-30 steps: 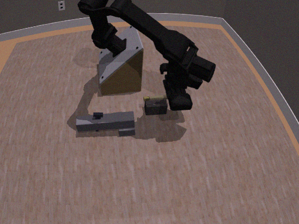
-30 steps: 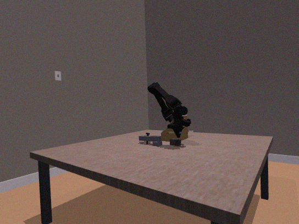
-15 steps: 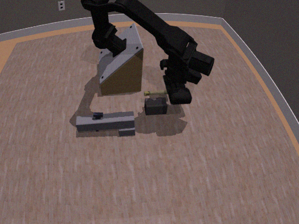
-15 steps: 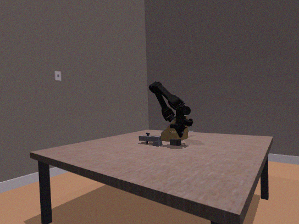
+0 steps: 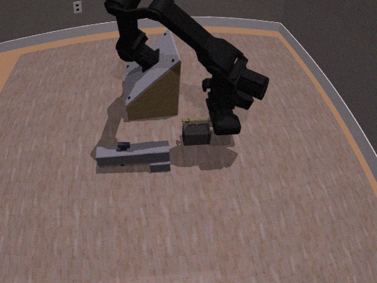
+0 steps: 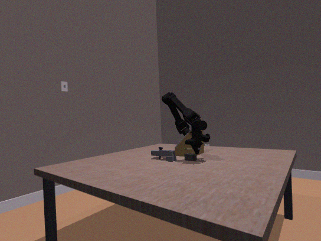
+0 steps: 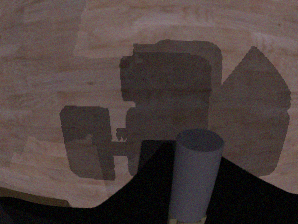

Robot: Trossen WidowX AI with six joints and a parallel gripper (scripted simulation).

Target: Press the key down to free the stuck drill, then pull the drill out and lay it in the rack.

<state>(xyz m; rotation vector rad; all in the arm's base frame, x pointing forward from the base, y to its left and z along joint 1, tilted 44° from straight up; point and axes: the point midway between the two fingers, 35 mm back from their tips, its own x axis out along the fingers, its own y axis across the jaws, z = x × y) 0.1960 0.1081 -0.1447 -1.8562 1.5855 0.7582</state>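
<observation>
A grey housing block [image 5: 135,156] [image 6: 162,153] lies on the table, with the black key [image 5: 123,146] [image 6: 160,148] standing up from its top near the left end. My gripper [image 5: 226,129] [image 6: 197,152] [image 7: 180,151] is shut on the drill, right of the housing. The drill shows as a yellowish rod [image 5: 198,120] [image 6: 187,148] [image 7: 196,175] pointing left from the fingers, clear of the housing, and as a grey cylinder in the wrist view. A dark box, seemingly the rack [image 5: 196,135] [image 6: 190,157], stands left of the fingers; the drill is raised above it, towards its back edge in the top view.
A wedge-shaped stand with a grey sloping top and tan sides [image 5: 156,98] [image 6: 180,150] stands behind the housing and the box, with the arm's base on it. The arm arches over from the stand. Shadows of the arm fall on the table [image 5: 194,222] [image 6: 165,180].
</observation>
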